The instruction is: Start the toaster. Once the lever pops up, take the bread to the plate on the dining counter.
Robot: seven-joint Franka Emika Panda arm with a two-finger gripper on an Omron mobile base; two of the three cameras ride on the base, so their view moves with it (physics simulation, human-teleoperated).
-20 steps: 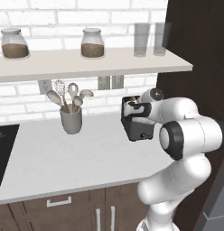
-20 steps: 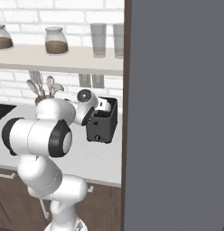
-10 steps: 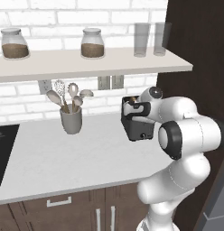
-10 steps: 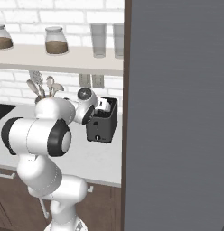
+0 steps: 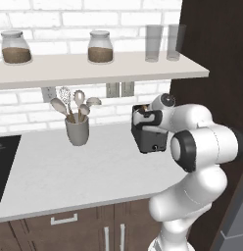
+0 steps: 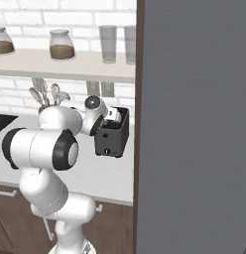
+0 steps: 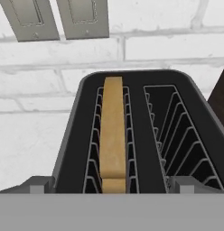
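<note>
**Claw poised over the toaster, lever not yet found**

Nearest to us in the hand view, we look straight down into the toaster (image 7: 132, 135), with the bread (image 7: 113, 135) standing on edge in its left slot and the right slot bare. Our claw (image 6: 111, 115) hangs released, jaws spread wide, just above the toaster's top, holding nothing.

The risk we see: the lever is nowhere clear to us (it may sit under the view's bottom edge), so a downward push could land on the slot rim or on the slice and crush it instead of starting the toaster. Spread jaws could also catch the wire guides.

From the base views, the toaster (image 5: 149, 137) stands on the white surface (image 5: 69, 171) by the brick wall, partly covered by our own arm. Farther left the utensil cup (image 5: 77, 131) stands well apart. A dark panel (image 6: 194, 124) blocks the right side, so plate and dining counter lie beyond what we can make out.
</note>
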